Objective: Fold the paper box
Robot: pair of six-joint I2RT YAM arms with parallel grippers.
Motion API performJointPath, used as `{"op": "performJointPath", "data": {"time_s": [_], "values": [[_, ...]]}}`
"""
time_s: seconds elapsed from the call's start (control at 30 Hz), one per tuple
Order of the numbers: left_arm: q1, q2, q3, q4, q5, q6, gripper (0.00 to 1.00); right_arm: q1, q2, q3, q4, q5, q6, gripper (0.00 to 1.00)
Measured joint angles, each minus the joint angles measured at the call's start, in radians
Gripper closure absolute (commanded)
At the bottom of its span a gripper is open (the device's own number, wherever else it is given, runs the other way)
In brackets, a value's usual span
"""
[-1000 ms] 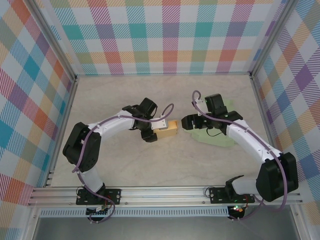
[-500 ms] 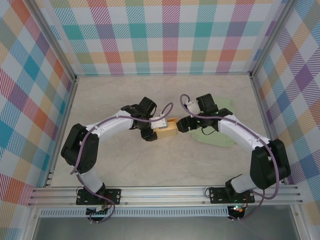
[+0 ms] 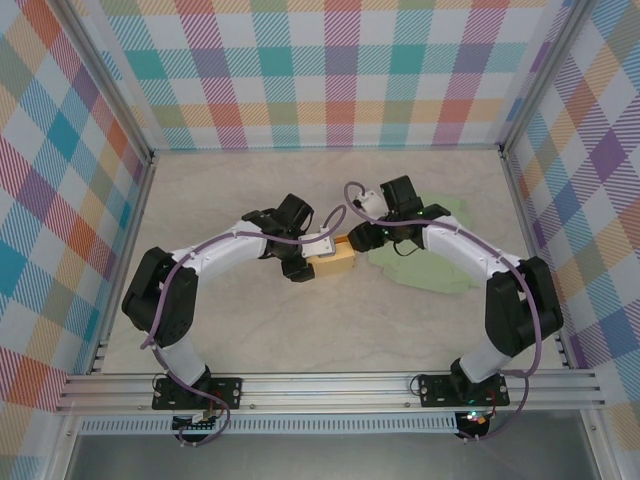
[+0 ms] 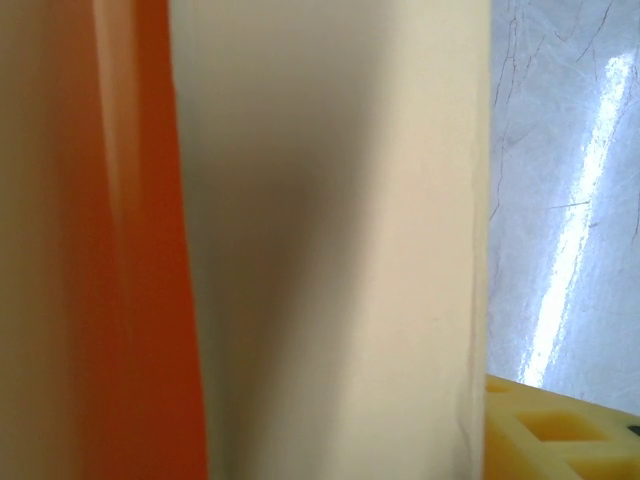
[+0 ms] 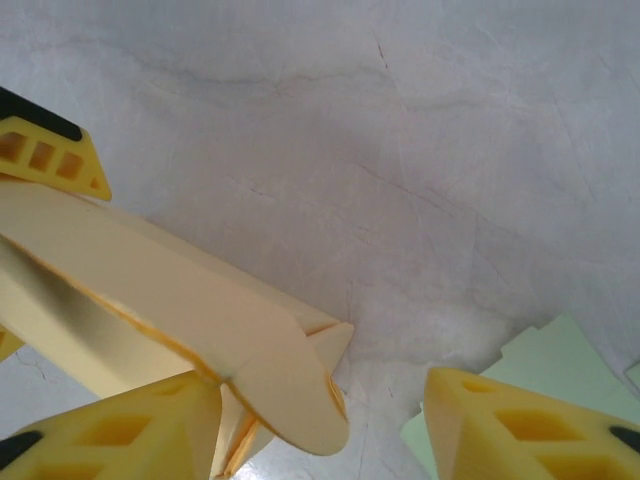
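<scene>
Since a second ago the right gripper (image 3: 356, 240) has swung left off the green paper sheet (image 3: 428, 268) to the paper box (image 3: 337, 261) in the middle of the bench (image 3: 250, 335) — jaws apart, straddling its end flap (image 5: 290, 400); the left gripper (image 3: 311, 263) clamps the box's other end.

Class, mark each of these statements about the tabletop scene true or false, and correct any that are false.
1. The paper box lies between the two grippers. True.
2. The right gripper is clamped on the green sheets. False: its jaws stand open around the box's end flap, and the sheets lie beside it on the table.
3. The left gripper holds the box at its other end. True.
4. The box is blue. False: it is pale yellow.
</scene>
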Motion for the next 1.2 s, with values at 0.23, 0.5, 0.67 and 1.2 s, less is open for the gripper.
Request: {"op": "performJointPath", "data": {"time_s": [0.23, 0.5, 0.67, 1.2], "values": [[0.0, 0.0, 0.0, 0.001, 0.0, -0.004, 0.37, 0.003, 0.001, 0.001, -0.003, -0.028, -0.004, 0.67], [0.0, 0.0, 0.0, 0.008, 0.0, -0.019, 0.37, 0.006, 0.002, 0.007, -0.013, -0.046, 0.009, 0.85], [0.0, 0.0, 0.0, 0.007, -0.009, -0.03, 0.38, 0.017, 0.002, 0.049, -0.039, -0.063, 0.072, 0.9], [0.0, 0.004, 0.008, 0.007, -0.026, -0.05, 0.38, 0.042, 0.002, 0.068, -0.06, -0.036, 0.225, 0.69]]}}
